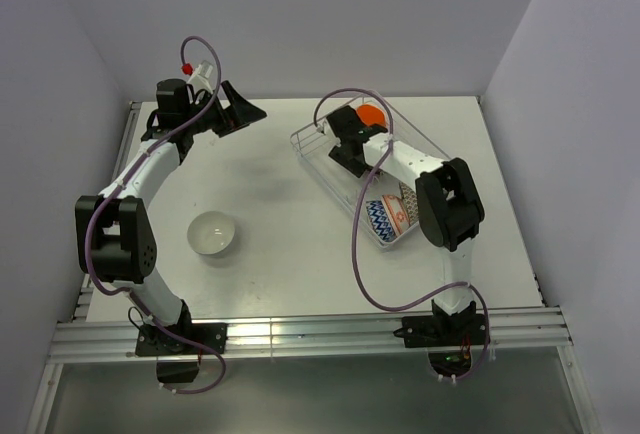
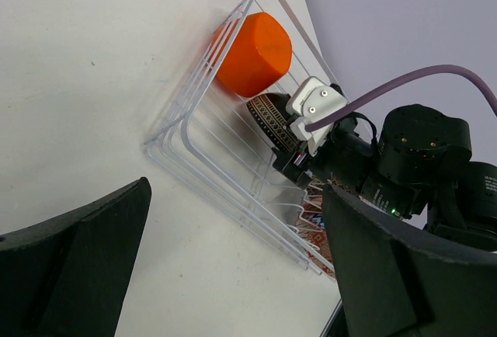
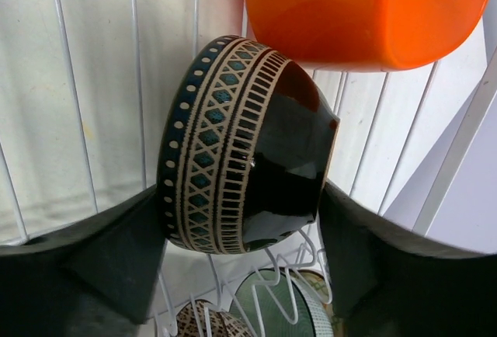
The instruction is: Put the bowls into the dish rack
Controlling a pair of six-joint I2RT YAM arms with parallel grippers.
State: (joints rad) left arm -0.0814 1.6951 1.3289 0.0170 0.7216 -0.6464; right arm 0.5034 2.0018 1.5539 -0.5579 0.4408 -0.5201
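One white bowl (image 1: 212,234) sits on the table (image 1: 280,284), well apart from the rack (image 2: 183,131). Right gripper (image 3: 242,224) is releasing the brown bowl (image 3: 233,151), on edge in the rack just beneath the orange bowl (image 3: 357,11). Left gripper (image 1: 238,112) gapes wide, empty.

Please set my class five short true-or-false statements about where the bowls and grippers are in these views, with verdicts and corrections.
1. A white bowl sits on the table, outside the dish rack. True.
2. The left gripper holds the orange bowl. False: it is open and empty, and that bowl is in the rack.
3. The right gripper has the dark brown bowl between its fingers, inside the rack. True.
4. The white bowl lies upside down. False: its opening faces up.
5. The blue zigzag bowl stands on the table beside the white bowl. False: it is at the rack's near end.
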